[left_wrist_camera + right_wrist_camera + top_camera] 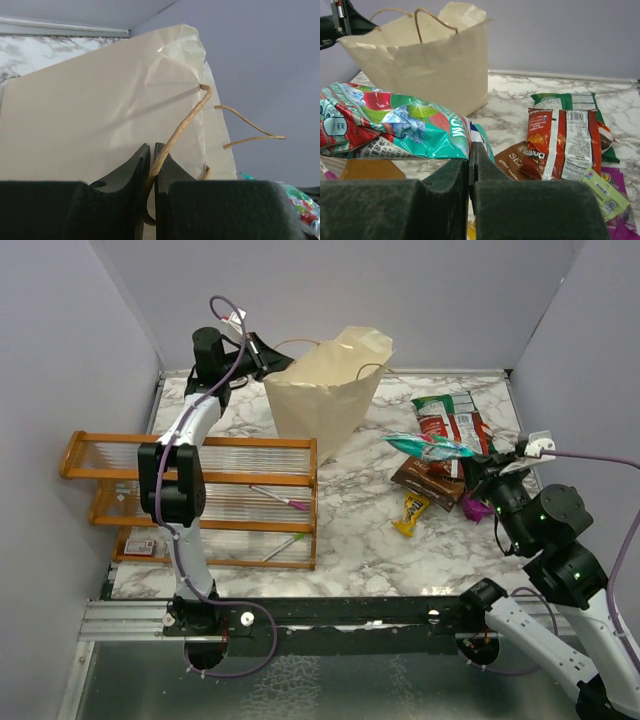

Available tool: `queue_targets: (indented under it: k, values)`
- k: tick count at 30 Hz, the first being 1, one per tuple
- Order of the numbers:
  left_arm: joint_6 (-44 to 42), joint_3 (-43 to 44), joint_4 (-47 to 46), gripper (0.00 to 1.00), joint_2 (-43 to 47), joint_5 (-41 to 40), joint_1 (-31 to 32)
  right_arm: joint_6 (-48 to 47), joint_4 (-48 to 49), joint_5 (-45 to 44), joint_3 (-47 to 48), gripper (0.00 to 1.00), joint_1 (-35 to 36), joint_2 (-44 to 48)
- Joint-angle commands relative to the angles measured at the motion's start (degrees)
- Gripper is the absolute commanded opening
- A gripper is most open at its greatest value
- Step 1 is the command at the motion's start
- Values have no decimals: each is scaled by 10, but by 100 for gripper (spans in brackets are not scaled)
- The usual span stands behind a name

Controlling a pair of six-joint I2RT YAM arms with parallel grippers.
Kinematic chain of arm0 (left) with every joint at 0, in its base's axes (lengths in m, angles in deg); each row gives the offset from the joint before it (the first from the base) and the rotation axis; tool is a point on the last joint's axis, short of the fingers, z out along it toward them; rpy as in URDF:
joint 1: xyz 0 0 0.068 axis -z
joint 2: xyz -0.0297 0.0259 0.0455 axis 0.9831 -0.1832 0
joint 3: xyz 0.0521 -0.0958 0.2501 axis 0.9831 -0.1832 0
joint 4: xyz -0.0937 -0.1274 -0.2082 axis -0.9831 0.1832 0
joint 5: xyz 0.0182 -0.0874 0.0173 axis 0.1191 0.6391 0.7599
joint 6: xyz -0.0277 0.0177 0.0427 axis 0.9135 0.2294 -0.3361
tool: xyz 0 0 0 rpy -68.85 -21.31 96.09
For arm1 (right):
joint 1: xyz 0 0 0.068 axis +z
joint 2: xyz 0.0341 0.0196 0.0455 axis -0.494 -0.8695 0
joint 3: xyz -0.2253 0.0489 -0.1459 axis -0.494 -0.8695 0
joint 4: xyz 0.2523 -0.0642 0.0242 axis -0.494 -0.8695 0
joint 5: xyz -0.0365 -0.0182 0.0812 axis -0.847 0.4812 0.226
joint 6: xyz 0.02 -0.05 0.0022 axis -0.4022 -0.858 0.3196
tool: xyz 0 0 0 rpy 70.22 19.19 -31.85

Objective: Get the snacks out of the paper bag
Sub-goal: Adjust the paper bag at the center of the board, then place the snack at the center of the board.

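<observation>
The cream paper bag [325, 390] stands at the back middle of the table; it also shows in the left wrist view [100, 125] and the right wrist view [435, 55]. My left gripper [272, 360] is shut on its near twine handle [175, 135] at the bag's left rim. My right gripper [472, 462] is shut on the edge of a teal packet [430, 447] and holds it above the table; the packet fills the left of the right wrist view [395, 125]. Red [455, 430], green-white [435, 405], dark brown [425, 480], yellow [412, 512] and magenta [477, 508] packets lie on the table at the right.
An orange wooden rack [200, 495] with clear shelves stands at the left, holding one pink-tipped and one green-tipped stick. Grey walls close in the back and both sides. The table's near edge has a black rail [330, 615].
</observation>
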Motion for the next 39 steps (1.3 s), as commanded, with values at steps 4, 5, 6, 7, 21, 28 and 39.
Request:
queue_targets:
  k: [4, 5, 6, 7, 21, 28, 39]
  values:
    - [-108, 8, 94, 40, 82, -48, -22, 85, -72, -32, -11, 1, 1, 8]
    - [-120, 11, 104, 45, 91, -52, -25, 100, -81, -30, -16, 1, 1, 1]
    - [-129, 14, 111, 49, 100, -56, -28, 114, -88, -23, -22, 1, 1, -7]
    - [-139, 17, 122, 53, 110, -60, -31, 129, -93, -17, -30, 1, 1, -14]
    - [-226, -16, 244, 83, 227, -137, -60, 128, 24, 57, -174, 2, 1, -159]
    - [-316, -33, 353, 99, 308, -210, -66, 101, 44, 115, -188, 33, 1, -198]
    - [-352, -79, 398, 99, 488, -244, -66, 125, -15, 47, -80, 99, 1, -75]
